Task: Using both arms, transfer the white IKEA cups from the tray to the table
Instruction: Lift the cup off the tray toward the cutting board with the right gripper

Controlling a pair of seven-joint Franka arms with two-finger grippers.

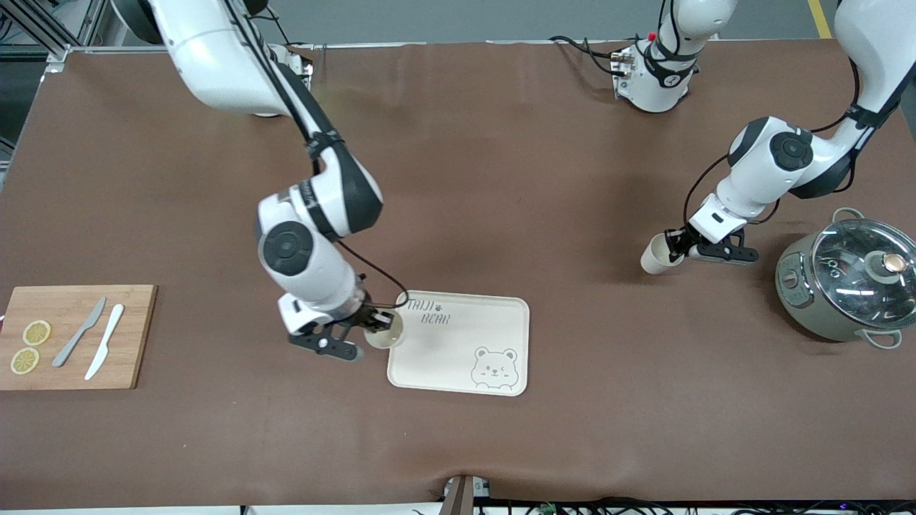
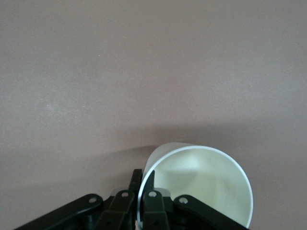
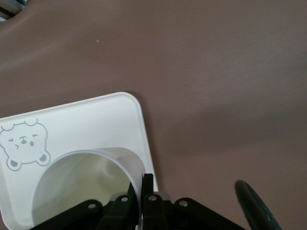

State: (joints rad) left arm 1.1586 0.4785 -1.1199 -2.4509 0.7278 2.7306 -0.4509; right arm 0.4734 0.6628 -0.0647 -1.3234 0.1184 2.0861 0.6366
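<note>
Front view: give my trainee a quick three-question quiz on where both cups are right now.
1. True or false: both cups stand free on the tray.
2. The left gripper holds its cup over: A) tray B) table C) cutting board
3. The right gripper's cup is at the tray's corner next to which lettering?

Key: 1 false, each is pinched at the rim by fingers; 2 B; 3 TAIJI BEAR.

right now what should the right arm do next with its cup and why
Probably carry it sideways off the tray toward the right arm's end of the table and set it down. The right gripper is shut on the rim of one cup, still over the tray's edge, while the left gripper already holds the other cup over bare table.
</note>
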